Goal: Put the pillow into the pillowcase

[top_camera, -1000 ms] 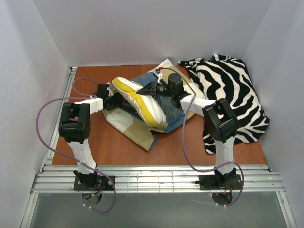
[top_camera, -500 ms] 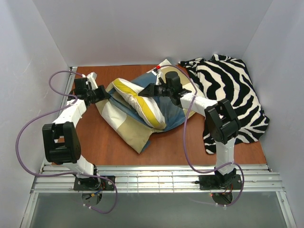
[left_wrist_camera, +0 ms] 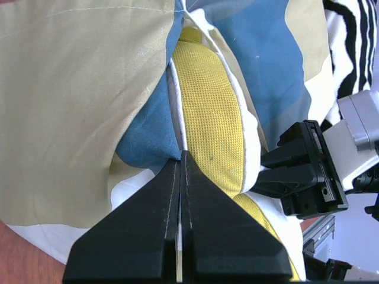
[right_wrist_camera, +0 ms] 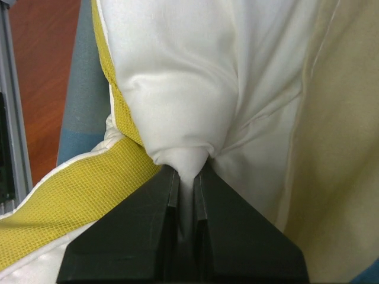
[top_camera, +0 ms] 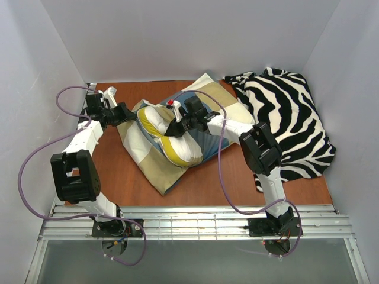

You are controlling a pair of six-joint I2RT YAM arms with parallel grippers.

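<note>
Top external view: the pillowcase (top_camera: 148, 163) lies spread on the tabletop (top_camera: 219, 177), left of the middle and toward the far edge, and the pillow (top_camera: 177, 148) sits bunched on top of it, with its yellow side curling around the near end. The left gripper (top_camera: 131, 111) is at the pillowcase's left edge and the right gripper (top_camera: 176, 127) is on the pillow's upper side. A zebra-striped cloth (top_camera: 290, 118) fills the far right corner. In the left wrist view, the left gripper (left_wrist_camera: 182, 171) has its fingers pressed together on a thin bit of the pillowcase (left_wrist_camera: 77, 89), the tips right where the blue cloth meets the pillow (left_wrist_camera: 210, 118) (whether the pillow's far end is already inside the opening cannot be told). In the right wrist view, the right gripper (right_wrist_camera: 185, 183) pinches a small gathered tuck of the pillow (right_wrist_camera: 177, 71), its white cloth drawn into the nearly closed jaws, with tan pillowcase (right_wrist_camera: 337, 148) beside it.
</note>
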